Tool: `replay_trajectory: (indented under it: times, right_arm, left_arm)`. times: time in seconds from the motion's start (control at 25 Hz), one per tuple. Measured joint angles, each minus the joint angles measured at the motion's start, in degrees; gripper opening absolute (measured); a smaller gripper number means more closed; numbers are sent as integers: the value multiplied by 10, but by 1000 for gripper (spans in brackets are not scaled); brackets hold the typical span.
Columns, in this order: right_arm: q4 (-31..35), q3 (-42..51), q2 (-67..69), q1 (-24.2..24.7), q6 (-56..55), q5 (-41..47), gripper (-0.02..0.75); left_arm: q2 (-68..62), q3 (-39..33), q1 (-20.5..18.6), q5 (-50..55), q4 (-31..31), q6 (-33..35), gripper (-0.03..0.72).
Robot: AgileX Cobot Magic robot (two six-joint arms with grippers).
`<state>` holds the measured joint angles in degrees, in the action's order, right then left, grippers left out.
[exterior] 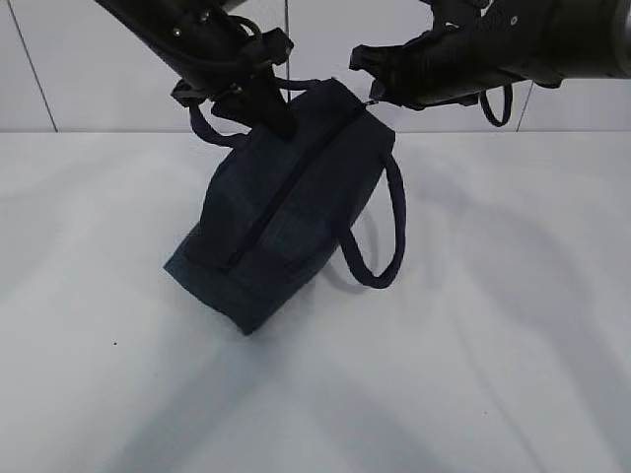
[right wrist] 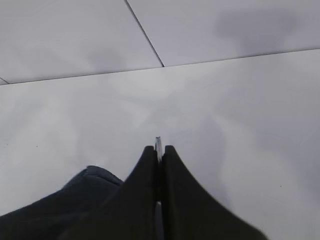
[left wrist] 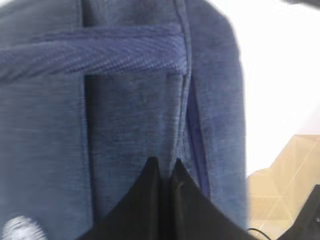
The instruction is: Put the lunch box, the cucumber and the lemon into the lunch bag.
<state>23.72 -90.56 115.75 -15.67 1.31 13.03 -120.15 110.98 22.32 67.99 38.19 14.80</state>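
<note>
The light is even, bright and cool, with soft, diffuse shadows spreading over the white table (exterior: 513, 374) below and around the lunch bag (exterior: 286, 217), so it seems to come from overhead. The exterior view is slightly soft and washed out. In the left wrist view the fabric is blurred, worst at the lower left, with the upper right overexposed. The right wrist view is dimmer and greyish, with faint shadows across the upper frame.

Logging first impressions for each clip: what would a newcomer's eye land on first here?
The dark navy lunch bag, zipped shut and tilted near the middle of the white table, one loop handle hanging to its right. Both arms meet at its raised top end: the left pincer pinches the fabric, the right pincer is shut on a thin metal piece, seemingly the zipper pull.
</note>
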Motion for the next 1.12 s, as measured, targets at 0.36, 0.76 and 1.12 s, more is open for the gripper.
replay_trajectory:
  times: [0.36, 0.76, 1.12]
  right_arm:
    - [14, -2, 27, -1, 0, -14, 17]
    - [53, -6, 55, -1, 0, -5, 17]
    - [79, -7, 80, 2, 0, 24, 17]
  left_arm:
    - [9, -1, 6, 1, 10, -14, -7]
    - [9, -3, 25, 8, 10, -17, -8]
    - [9, -5, 25, 19, -1, -19, -8]
